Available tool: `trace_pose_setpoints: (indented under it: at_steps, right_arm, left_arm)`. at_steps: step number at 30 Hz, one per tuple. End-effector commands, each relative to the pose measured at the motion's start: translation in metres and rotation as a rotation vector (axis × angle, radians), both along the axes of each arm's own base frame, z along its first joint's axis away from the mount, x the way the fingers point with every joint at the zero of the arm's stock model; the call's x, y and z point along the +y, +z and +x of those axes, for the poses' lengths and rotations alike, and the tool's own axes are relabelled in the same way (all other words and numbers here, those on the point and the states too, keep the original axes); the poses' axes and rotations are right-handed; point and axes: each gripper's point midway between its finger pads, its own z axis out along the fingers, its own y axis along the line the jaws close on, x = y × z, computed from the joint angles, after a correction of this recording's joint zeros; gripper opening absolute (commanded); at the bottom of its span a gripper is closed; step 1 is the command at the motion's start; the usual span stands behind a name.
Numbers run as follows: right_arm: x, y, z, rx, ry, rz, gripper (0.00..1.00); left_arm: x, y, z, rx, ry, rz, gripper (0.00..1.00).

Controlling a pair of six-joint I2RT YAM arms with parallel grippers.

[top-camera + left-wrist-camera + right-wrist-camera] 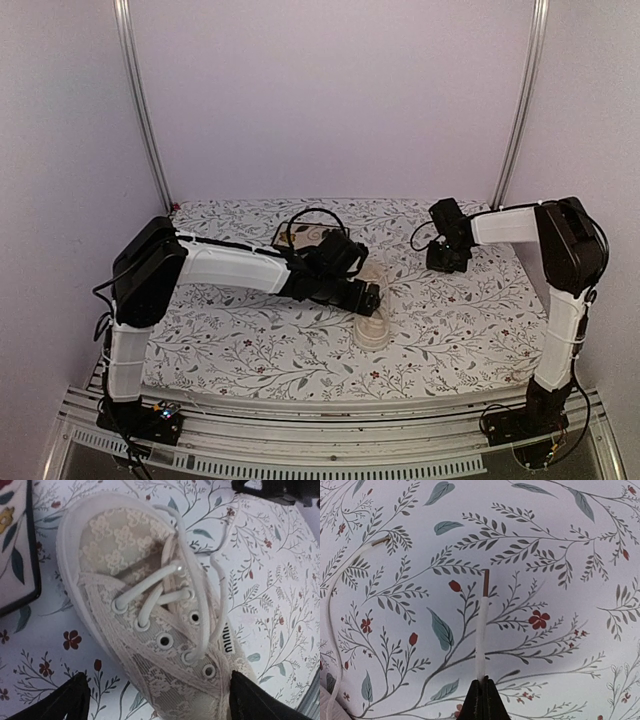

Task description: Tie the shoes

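Observation:
The cream lace sneaker lies on the floral tablecloth, its laces loose and untied; it also shows in the top view. My left gripper is open, its black fingertips standing on either side of the shoe's heel end, holding nothing. In the top view it hovers over the shoe. My right gripper is shut on one lace end with a brown tip, stretched out over the cloth to the right of the shoe. The other lace lies loose on the cloth.
The square floral plate with dark rim lies right beside the shoe's toe, at the back in the top view. The floral cloth covers the table. Metal rails run along the near edge.

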Motion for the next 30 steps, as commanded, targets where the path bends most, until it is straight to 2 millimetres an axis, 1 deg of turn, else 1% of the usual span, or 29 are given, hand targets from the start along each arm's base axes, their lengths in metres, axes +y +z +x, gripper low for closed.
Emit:
trace_pose_setpoints:
  at_steps: [1, 3, 5, 6, 9, 15, 17, 19, 20, 24, 25, 26, 27, 30]
  right_arm:
    - [-0.004, 0.027, -0.012, -0.049, 0.016, 0.027, 0.02]
    - [-0.004, 0.025, -0.02, -0.041, 0.022, 0.038, 0.02]
    - [-0.003, 0.027, -0.023, -0.042, 0.027, 0.049, 0.02]
    - [-0.003, 0.027, -0.024, -0.043, 0.027, 0.051, 0.02]
    - [-0.003, 0.033, -0.025, -0.057, 0.028, 0.065, 0.02]
    - [0.009, 0.047, -0.031, -0.081, 0.06, 0.124, 0.02]
    - [0.017, 0.049, -0.034, -0.093, 0.084, 0.149, 0.02]
    - [0.024, 0.047, -0.039, -0.091, 0.108, 0.166, 0.02]
    - [0.027, 0.047, -0.04, -0.091, 0.115, 0.169, 0.02]
    - [0.04, 0.051, -0.05, -0.088, 0.143, 0.18, 0.02]
    - [0.045, 0.052, -0.054, -0.087, 0.153, 0.191, 0.02]
    - [0.049, 0.053, -0.056, -0.092, 0.16, 0.202, 0.02]
    - [0.053, 0.055, -0.06, -0.096, 0.166, 0.211, 0.02]
    - [0.061, 0.053, -0.07, -0.084, 0.175, 0.223, 0.02]
  left_arm:
    - [0.012, -0.009, -0.02, 0.088, 0.025, 0.06, 0.97]
    - [0.015, -0.013, -0.025, 0.104, 0.032, 0.064, 0.96]
    - [0.019, -0.017, -0.029, 0.118, 0.039, 0.076, 0.91]
    - [0.02, -0.018, -0.031, 0.122, 0.042, 0.082, 0.87]
    - [0.022, -0.017, -0.038, 0.123, 0.04, 0.083, 0.68]
    - [0.022, -0.013, -0.056, 0.141, 0.023, 0.077, 0.19]
    - [0.024, -0.012, -0.062, 0.148, 0.021, 0.079, 0.1]
    - [0.025, -0.01, -0.07, 0.157, 0.016, 0.076, 0.02]
    - [0.025, -0.009, -0.074, 0.159, 0.014, 0.08, 0.0]
    - [0.028, 0.0, -0.091, 0.172, 0.009, 0.103, 0.0]
    - [0.029, -0.002, -0.096, 0.182, 0.01, 0.111, 0.0]
    - [0.028, 0.009, -0.101, 0.183, 0.012, 0.094, 0.0]
    - [0.028, 0.013, -0.106, 0.19, 0.017, 0.089, 0.0]
    - [0.03, 0.013, -0.122, 0.216, 0.037, 0.102, 0.0]
